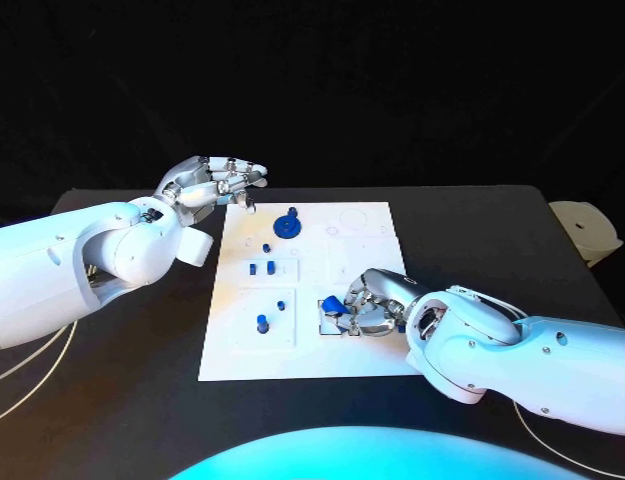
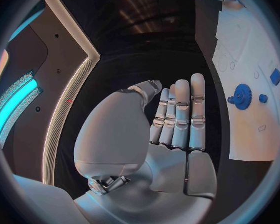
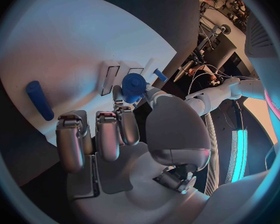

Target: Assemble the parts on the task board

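Blue round part pinched in right hand over white task board, near its right front.
Left hand empty, fingers apart, off board's far-left corner near blue gear. Risk: slipping from fingertip pinch, missing socket.

Task board mid-table, gear at its far end, pegs nearer.

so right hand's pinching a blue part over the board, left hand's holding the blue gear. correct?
Not quite. The left hand holds nothing: in the head view the blue gear sits on the board, apart from it. The right hand does pinch a blue part.
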`<state>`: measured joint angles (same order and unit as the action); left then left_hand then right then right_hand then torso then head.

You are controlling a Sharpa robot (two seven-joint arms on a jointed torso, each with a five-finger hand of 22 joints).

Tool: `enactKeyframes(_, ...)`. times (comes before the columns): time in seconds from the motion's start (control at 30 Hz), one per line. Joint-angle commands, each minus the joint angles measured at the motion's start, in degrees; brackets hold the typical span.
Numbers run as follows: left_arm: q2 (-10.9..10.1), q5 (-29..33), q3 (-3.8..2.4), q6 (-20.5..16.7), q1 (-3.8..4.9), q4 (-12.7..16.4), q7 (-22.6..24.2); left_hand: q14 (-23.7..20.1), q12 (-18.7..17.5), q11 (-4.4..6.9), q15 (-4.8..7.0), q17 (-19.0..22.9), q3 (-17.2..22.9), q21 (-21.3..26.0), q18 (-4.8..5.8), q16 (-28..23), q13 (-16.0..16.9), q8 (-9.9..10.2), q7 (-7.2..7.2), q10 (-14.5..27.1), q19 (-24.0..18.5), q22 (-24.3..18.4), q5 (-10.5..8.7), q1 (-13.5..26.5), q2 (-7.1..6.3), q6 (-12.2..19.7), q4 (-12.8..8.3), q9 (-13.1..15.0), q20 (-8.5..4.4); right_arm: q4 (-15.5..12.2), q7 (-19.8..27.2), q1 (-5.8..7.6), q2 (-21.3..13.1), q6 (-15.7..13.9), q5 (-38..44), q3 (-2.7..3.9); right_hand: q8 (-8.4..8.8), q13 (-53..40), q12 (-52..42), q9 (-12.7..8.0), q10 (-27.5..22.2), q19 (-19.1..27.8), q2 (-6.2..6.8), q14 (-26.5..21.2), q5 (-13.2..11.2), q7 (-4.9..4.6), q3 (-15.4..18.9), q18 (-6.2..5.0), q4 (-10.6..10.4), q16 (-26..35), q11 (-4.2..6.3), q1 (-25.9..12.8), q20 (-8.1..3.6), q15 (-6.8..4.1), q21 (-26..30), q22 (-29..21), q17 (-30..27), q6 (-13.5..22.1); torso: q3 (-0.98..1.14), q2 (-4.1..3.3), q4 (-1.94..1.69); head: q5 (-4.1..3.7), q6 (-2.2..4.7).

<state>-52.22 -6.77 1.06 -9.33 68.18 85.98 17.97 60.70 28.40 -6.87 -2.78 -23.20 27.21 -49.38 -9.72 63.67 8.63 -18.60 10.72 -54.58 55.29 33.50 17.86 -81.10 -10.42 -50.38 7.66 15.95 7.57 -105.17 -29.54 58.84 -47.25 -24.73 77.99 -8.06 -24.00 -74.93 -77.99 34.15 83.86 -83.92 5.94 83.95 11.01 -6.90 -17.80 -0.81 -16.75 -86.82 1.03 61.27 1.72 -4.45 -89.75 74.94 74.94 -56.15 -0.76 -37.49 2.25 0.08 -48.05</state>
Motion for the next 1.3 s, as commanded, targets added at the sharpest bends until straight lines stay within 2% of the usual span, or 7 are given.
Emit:
enactKeyframes(0.03,0.1,0.27,-0.04,1.06,0.03,0.22,0.24,-0.37,0.18,0.0,0.15,0.05,0.16,0.18,-0.83,-0.24,0.08,-0.21,-0.03,0.54,-0.27,-0.09,0.06,0.54,0.18,0.52,-0.25,0.09,0.26,0.66,-0.25,-0.06,0.37,1.22,-0.02,-0.01,-0.36,-4.87,-0.22,0.02,0.89,-6.08,-0.08,4.6,-0.33,4.24,-0.4,0.81,0.05,-0.37,0.47,-0.94,-0.34,-0.53,-0.25,15.06,6.89,-4.46,0.0,0.0,-0.02,-0.03,0.14)
enactKeyframes(0.23,0.1,0.27,-0.04,1.06,0.03,0.19,0.21,-0.4,0.32,-0.01,0.15,0.07,0.26,0.27,-0.83,-0.23,0.1,-0.24,-0.02,0.67,-0.24,-0.15,0.09,0.62,0.26,0.57,-0.27,0.12,0.26,1.54,-0.24,-0.14,1.14,1.35,0.13,-0.01,-0.83,-5.02,-0.01,0.53,0.97,-6.08,0.51,4.58,1.13,4.42,1.06,0.81,0.03,-0.36,0.64,-4.77,-0.59,-0.72,-0.25,15.06,6.87,-4.41,0.05,0.0,-0.07,0.04,-0.02)
enactKeyframes(0.53,0.1,0.27,-0.04,1.06,0.03,0.17,0.19,-0.41,0.34,-0.02,0.14,0.08,0.26,0.29,-0.83,-0.23,0.11,-0.24,-0.01,0.71,-0.24,-0.16,0.09,0.68,0.27,0.58,-0.24,0.13,0.27,2.06,-0.31,-0.22,1.82,1.34,1.19,-0.01,-1.49,-5.01,0.75,1.38,0.81,-6.08,0.04,4.54,-5.49,4.45,7.21,0.81,-0.11,-0.28,0.66,-11.34,-0.65,-0.74,-0.25,15.06,6.68,-3.89,-0.02,0.04,0.01,0.19,-0.02)
enactKeyframes(0.87,0.05,0.27,-0.04,1.01,0.03,0.19,0.18,-0.41,0.35,-0.03,0.13,0.08,0.26,0.31,-0.83,-0.23,0.11,-0.24,0.0,0.72,-0.24,-0.17,0.09,0.73,0.29,0.59,-0.22,0.13,0.27,1.94,-0.31,-0.3,1.59,0.17,3.26,-0.01,-1.56,-4.64,1.51,1.58,0.52,-6.08,-0.18,4.49,-6.97,4.34,9.6,0.81,-0.11,-0.18,0.56,-12.64,-0.58,-0.67,-0.25,15.06,6.45,-3.5,0.05,0.04,0.05,0.12,0.11)
enactKeyframes(0.97,0.04,0.27,-0.04,1.02,0.03,0.17,0.18,-0.41,0.35,-0.03,0.13,0.08,0.26,0.31,-0.83,-0.23,0.11,-0.24,0.0,0.72,-0.24,-0.17,0.09,0.73,0.29,0.59,-0.22,0.13,0.27,1.34,0.18,-0.34,1.05,-0.61,3.8,-0.01,-1.6,-4.78,1.41,1.64,0.58,-6.08,-0.66,4.49,-6.47,4.33,9.81,0.81,0.01,-0.19,0.55,-12.0,-0.56,-0.65,-0.25,15.06,6.49,-3.42,0.08,0.01,-0.01,0.18,0.21)
enactKeyframes(1.1,0.0,0.27,-0.04,1.02,0.03,0.12,0.16,-0.41,0.35,-0.03,0.13,0.08,0.26,0.31,-0.83,-0.23,0.11,-0.24,0.0,0.72,-0.24,-0.17,0.09,0.73,0.29,0.59,-0.22,0.13,0.27,-0.36,1.84,-0.4,-0.37,-1.44,4.0,-0.01,-1.73,-5.21,1.25,1.87,0.79,-6.08,-1.4,4.54,-1.93,4.4,9.56,0.81,0.81,-0.25,0.61,-4.03,-0.59,-0.68,-0.25,15.06,6.68,-3.13,0.14,0.03,0.06,0.22,0.29)
enactKeyframes(1.3,-0.03,0.27,-0.04,1.0,0.03,0.0,0.14,-0.41,0.35,-0.03,0.13,0.08,0.26,0.31,-0.83,-0.23,0.11,-0.24,0.0,0.72,-0.24,-0.17,0.09,0.73,0.29,0.59,-0.22,0.13,0.27,-2.57,3.44,-0.41,-2.23,-1.31,3.56,0.01,-1.59,-5.53,1.13,1.79,0.94,-6.08,-1.0,4.58,-2.99,4.39,9.14,0.81,1.03,-0.33,0.61,1.0,-0.57,-0.68,-0.25,15.06,6.89,-3.03,0.11,0.02,0.3,0.28,0.28)
